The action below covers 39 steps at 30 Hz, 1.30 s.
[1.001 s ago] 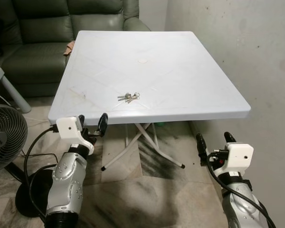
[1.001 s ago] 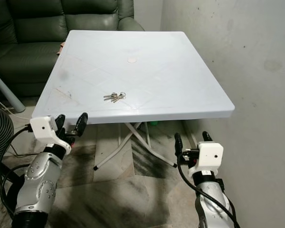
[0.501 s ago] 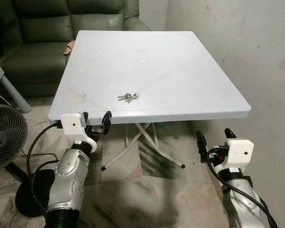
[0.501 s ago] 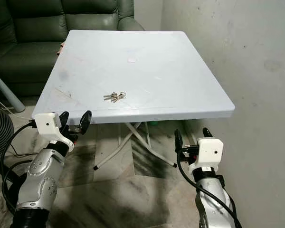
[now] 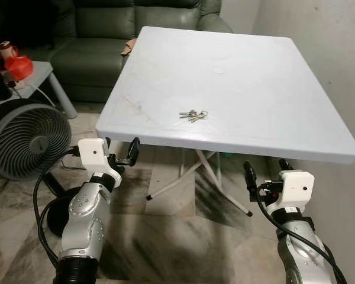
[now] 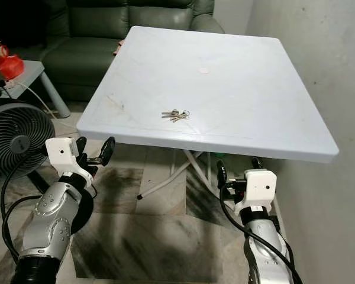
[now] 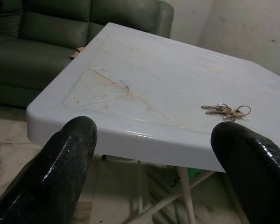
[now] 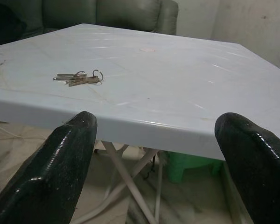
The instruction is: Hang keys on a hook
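We saw the keys (image 5: 193, 115) lying flat a little right of the middle of the head view, on the white plastic table (image 5: 272, 89), close to its near edge. The bunch was a small fan of thin metal blades joined by a wire ring; its long axis ran nearly level across the frame, ring end toward the right, blade tips toward the left. The table top was smooth, square and round-cornered, with faint moulded lines and brownish scuffs near its left corner, and it stood on crossed white tube legs (image 5: 196, 174) over a veined marble floor (image 5: 165, 236).

Our left gripper (image 5: 119, 155) hung at lower left, just below the table's near edge, its glossy black fingers (image 7: 60, 163) spread wide and empty. Our right gripper (image 5: 264, 173) sat at lower right beneath the edge, likewise spread with nothing between.

A dark green leather sofa (image 5: 100, 35) filled the upper left, and a round grilled fan (image 5: 23, 139) stood at middle left.
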Tool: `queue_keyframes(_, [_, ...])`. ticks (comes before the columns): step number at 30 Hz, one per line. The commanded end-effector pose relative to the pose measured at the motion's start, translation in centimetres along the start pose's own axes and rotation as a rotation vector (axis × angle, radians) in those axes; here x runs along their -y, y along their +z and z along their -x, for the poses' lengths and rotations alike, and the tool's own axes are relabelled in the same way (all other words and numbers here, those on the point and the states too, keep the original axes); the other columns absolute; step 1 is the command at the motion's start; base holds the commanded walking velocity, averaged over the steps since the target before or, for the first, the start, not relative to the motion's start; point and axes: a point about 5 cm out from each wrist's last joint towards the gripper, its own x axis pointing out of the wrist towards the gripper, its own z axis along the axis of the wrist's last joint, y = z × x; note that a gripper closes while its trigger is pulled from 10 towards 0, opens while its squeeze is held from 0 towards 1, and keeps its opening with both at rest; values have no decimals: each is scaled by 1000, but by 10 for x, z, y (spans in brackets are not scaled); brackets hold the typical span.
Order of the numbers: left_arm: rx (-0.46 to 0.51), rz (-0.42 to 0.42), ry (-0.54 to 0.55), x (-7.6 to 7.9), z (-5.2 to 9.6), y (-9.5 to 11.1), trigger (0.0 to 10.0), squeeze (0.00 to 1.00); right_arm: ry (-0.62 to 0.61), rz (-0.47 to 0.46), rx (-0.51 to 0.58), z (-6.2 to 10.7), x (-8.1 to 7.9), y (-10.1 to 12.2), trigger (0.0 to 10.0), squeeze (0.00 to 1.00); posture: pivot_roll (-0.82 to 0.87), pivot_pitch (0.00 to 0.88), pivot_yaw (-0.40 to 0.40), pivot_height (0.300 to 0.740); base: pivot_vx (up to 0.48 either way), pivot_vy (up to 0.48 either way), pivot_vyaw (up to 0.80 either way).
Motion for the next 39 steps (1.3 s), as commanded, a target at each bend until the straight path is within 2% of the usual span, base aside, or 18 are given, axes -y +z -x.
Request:
queue_keyframes(1, [-25, -17, 0, 0, -3, -1, 10000, 0, -3, 5, 7, 0, 1, 4, 10000, 0, -42, 72, -12, 740, 0, 0, 800])
queue_keyframes(8, [-31, -10, -31, 1, -8, 0, 10000, 0, 3, 13, 6, -2, 2, 5, 10000, 0, -48, 56, -14, 740, 0, 0, 800])
queue_keyframes(13, [-12, -16, -34, 2, -10, 3, 10000, 0, 0, 17, 11, -3, 3, 4, 10000, 0, -49, 42, -14, 740, 322, 0, 800])
queue_keyframes(16, [-8, -27, -21, 3, -11, 2, 10000, 0, 2, -19, 29, -3, 2, 5, 10000, 0, -47, 37, -14, 740, 0, 0, 0])
queue_keyframes(25, [-25, -50, -20, 2, -11, 0, 10000, 0, 19, -19, 25, -3, 2, 5, 10000, 0, -45, 31, -17, 740, 0, 0, 0])
queue_keyframes(30, [-31, -32, -43, 3, -11, -1, 10000, 0, 22, -16, 27, -3, 3, 5, 10000, 0, -45, 31, -17, 740, 0, 0, 0])
queue_keyframes(39, [-33, -28, -57, 4, -11, -1, 10000, 0, 27, -19, 23, -2, 2, 4, 10000, 0, -42, 27, -17, 740, 294, 0, 0])
